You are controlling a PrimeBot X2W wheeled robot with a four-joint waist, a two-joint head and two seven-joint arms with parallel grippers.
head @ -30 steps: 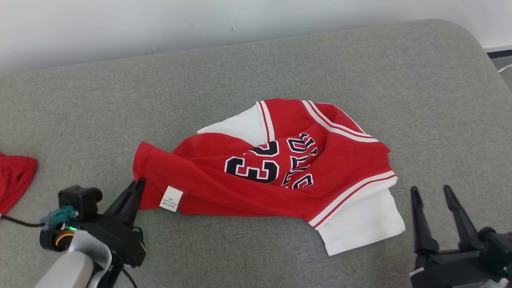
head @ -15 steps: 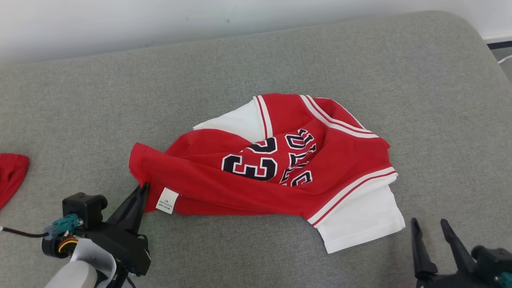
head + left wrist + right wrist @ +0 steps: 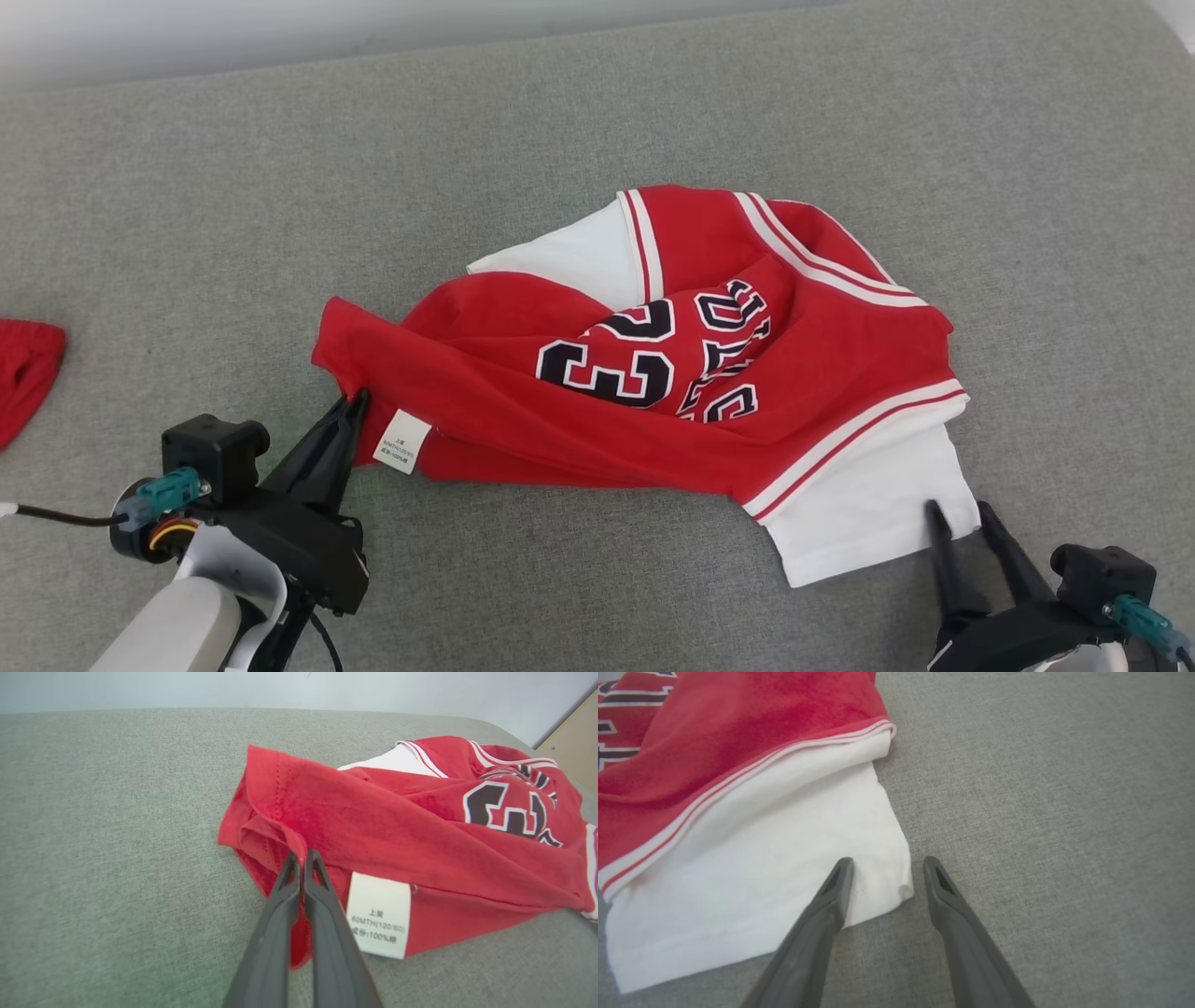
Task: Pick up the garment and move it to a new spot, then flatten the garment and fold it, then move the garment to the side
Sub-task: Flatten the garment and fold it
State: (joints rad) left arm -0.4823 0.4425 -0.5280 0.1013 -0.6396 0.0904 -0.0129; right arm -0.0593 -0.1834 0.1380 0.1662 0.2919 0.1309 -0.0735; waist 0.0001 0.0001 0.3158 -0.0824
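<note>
My left gripper [image 3: 303,856] pinches the red hem [image 3: 275,812] of the garment [image 3: 709,411], which lies crumpled lengthwise across the grey cushion [image 3: 597,112]. At the opposite end, my right gripper [image 3: 888,860], jaws spread, straddles its white sleeve corner [image 3: 878,826].

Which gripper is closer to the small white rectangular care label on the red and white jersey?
Left. The left gripper is shut on the red hem beside the care label; the right gripper straddles the white sleeve corner at the jersey's opposite end.
</note>
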